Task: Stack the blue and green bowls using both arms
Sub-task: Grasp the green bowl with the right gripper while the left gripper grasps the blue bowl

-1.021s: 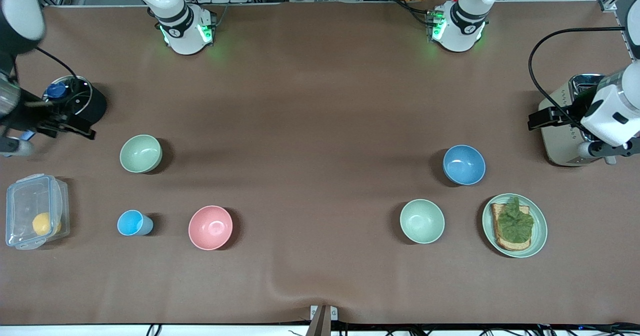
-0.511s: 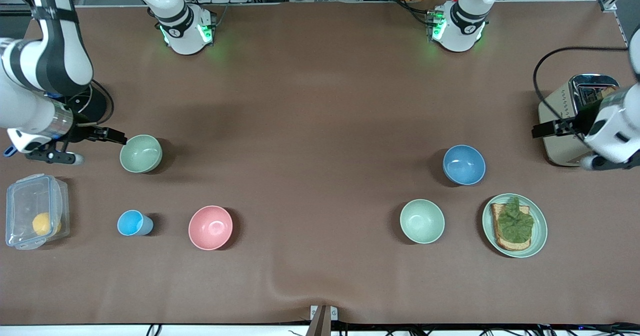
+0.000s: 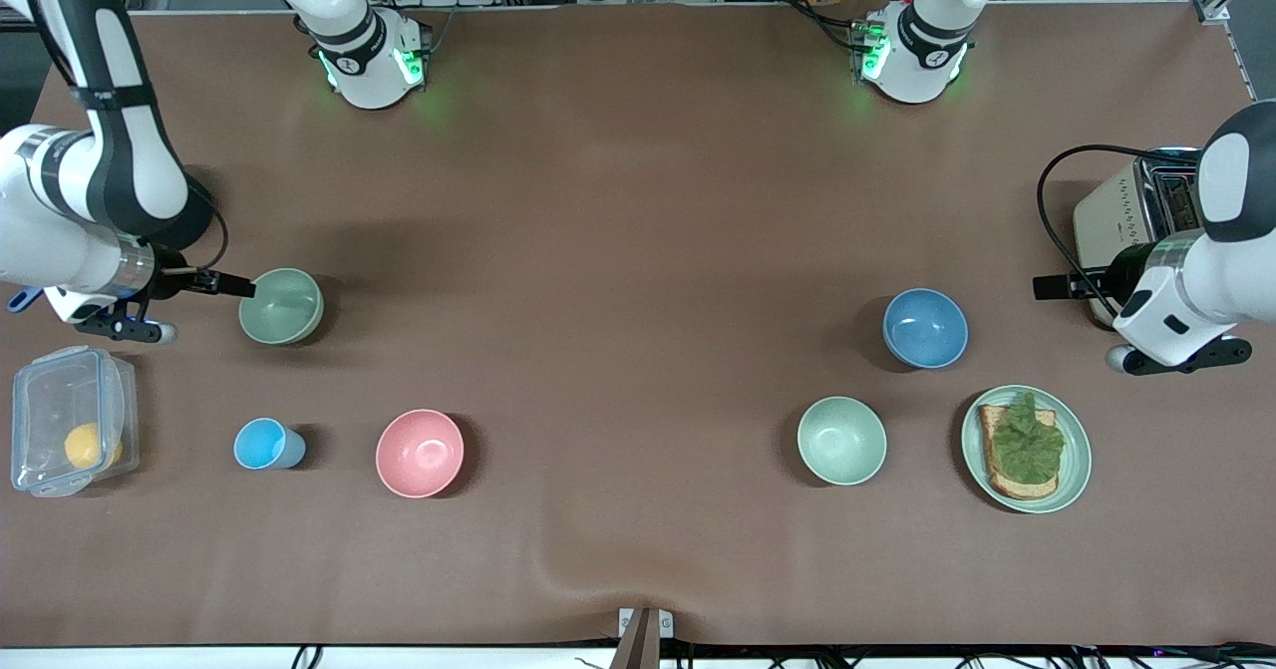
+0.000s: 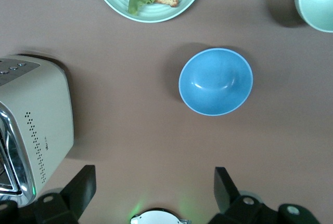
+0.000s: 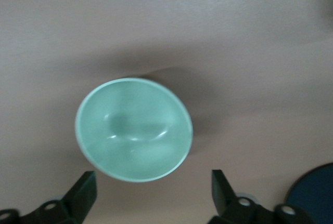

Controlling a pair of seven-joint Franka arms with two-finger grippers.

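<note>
Two arms have come in from the surface's ends, and neither holds anything yet. My right hand point(image 3: 239, 288) now stands at the rim of the plain round sage-green bowl point(image 3: 281, 305), at that bowl's 9 o'clock in the front view; its wrist view shows the fingers spread with the bowl just ahead of them, not between them. My left hand point(image 3: 1042, 286) hangs over bare surface in front of the cream toaster point(image 3: 1131, 218), at the 3 o'clock side of the plain round matte blue bowl point(image 3: 925, 327) and well apart from it. Its fingers are spread wide, the bowl lying ahead in its wrist view.

Against the picture of a second ago: the right hand was then over the black round pot at the surface's edge and has since crossed to the green bowl. The left arm has dropped from over the toaster toward the blue bowl. Neither bowl has shifted; they remain well apart, one toward each arm's end.

I judge both arms to be in approach, the right nearer a grasp; stacking has not begun.
</note>
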